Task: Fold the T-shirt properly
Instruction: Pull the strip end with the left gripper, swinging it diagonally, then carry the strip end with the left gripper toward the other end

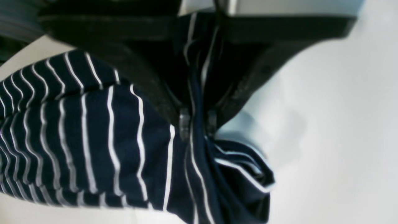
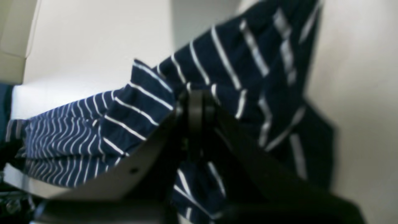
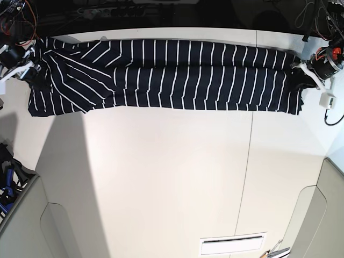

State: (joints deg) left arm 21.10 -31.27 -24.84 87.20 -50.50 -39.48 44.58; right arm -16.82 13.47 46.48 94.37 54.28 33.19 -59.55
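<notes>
A dark navy T-shirt [image 3: 177,80] with thin white stripes is held up in a long, narrow band above the far part of a white table [image 3: 166,177], stretched between 2 robot grippers, 1 at each end. The left gripper [image 1: 198,124], at the band's right end in the base view, is closed on the fabric — a ridge of striped cloth runs up between its 2 fingertips, pinched from both sides. A small fold of the shirt sticks out beside those fingertips, against the pale tabletop, while the rest of the cloth spreads away on the other side in rows of wavy stripes.

At the opposite end, the right gripper [image 2: 197,109] is shut, its 2 fingertips together over the shirt; whether any cloth is caught between them cannot be told from the pictures. Around it the fabric is rumpled, with stripes running in several directions and 1 slanting flap lying across the band. Between the 2 ends the shirt is smoother — a lengthwise crease divides the band into 2 strips, their stripes running mostly across it. Near the table's near edge in the base view sits a white rectangular piece [image 3: 232,244] with a dark outline.
</notes>
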